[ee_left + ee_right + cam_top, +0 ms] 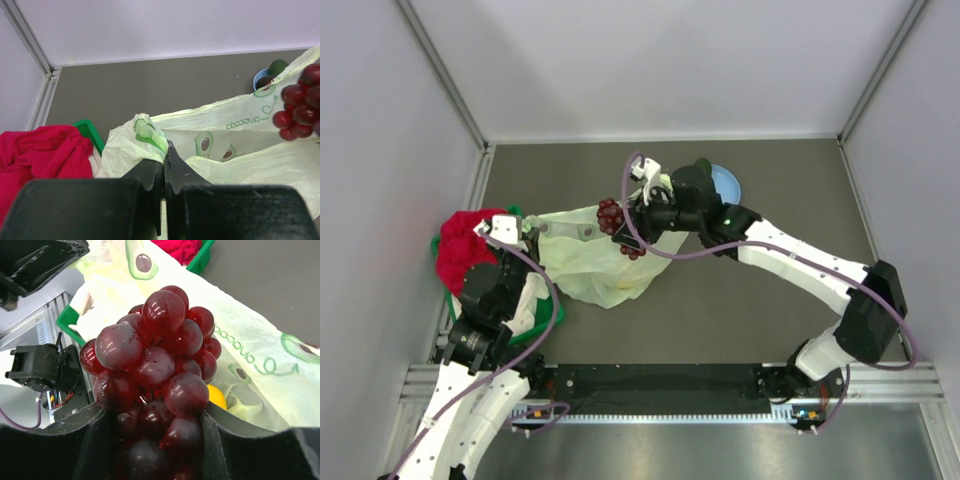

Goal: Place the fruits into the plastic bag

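Dark-red grape bunch [610, 215] sits clamped in your right gripper [636, 218], just over the plastic bag [595, 270] mouth from up top. Left wrist: left gripper [164, 155] pinches the bag rim. Right wrist: opening lies ahead and below, citrus [216, 396] inside.

Your right tool [623, 222] carries the grape bunch [155, 365] right at the far rim of the plastic bag [600, 265]; you have open air between grapes and bag mouth. The left tool [164, 167] pinches the near-left rim, so that edge is blocked. A citrus [216, 396] takes up some room inside. The red cloth [463, 248] and green tray [512, 212] crowd the left wall. The blue plate [730, 182] sits behind your right arm. The open desk [770, 300] right of the bag gives you passage.
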### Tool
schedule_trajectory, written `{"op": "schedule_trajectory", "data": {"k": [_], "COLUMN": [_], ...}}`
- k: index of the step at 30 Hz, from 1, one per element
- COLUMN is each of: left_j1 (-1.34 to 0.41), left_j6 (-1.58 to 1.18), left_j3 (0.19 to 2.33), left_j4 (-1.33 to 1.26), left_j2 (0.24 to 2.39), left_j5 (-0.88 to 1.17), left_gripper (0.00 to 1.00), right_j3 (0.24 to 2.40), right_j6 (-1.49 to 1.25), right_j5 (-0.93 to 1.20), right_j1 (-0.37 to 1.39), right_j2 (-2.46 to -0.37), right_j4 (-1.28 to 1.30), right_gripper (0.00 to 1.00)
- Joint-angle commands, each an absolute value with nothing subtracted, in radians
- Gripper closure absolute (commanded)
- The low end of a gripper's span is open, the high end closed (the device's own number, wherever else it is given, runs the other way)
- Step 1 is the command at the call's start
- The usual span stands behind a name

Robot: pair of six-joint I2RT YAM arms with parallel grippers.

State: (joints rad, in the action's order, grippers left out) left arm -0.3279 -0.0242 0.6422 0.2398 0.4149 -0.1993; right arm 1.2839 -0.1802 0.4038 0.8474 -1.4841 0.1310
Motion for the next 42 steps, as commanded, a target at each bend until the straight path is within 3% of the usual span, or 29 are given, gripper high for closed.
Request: {"op": "schedule_trajectory", "data": {"k": [1, 12, 19, 23, 42], "left_j1": [-0.324, -0.322, -0.322, -0.324, -0.324], "left_j6": [-0.028, -0.028, -0.026, -0.028, -0.031], "left_j3": [0.646, 0.646, 0.646, 0.646, 0.644], "left_j4": [0.195, 0.195, 0.195, 0.193, 0.192], "left_j2": [0.408, 0.416, 0.416, 0.416, 0.411], "left_j5": [-0.204, -0.204, -0.206, -0.202, -0.187], "left_gripper": [1.00, 1.00, 1.00, 1.00, 1.00], "right_j3": [1.419, 1.567, 1.631, 1.571, 1.170], "right_j6": [-0.184, -0.149, -0.103, -0.086, -0.140], "right_j5": [0.431, 0.436, 0.289, 0.193, 0.118], "right_j1": [0.861, 0.865, 0.873, 0.882, 1.043], "right_j2": [-1.538, -1.672, -1.747, -1.735, -1.536], "right_j4": [0.127, 0.163, 0.198, 0.153, -0.112], "right_gripper": [0.80, 0.80, 0.82, 0.82, 0.84]}}
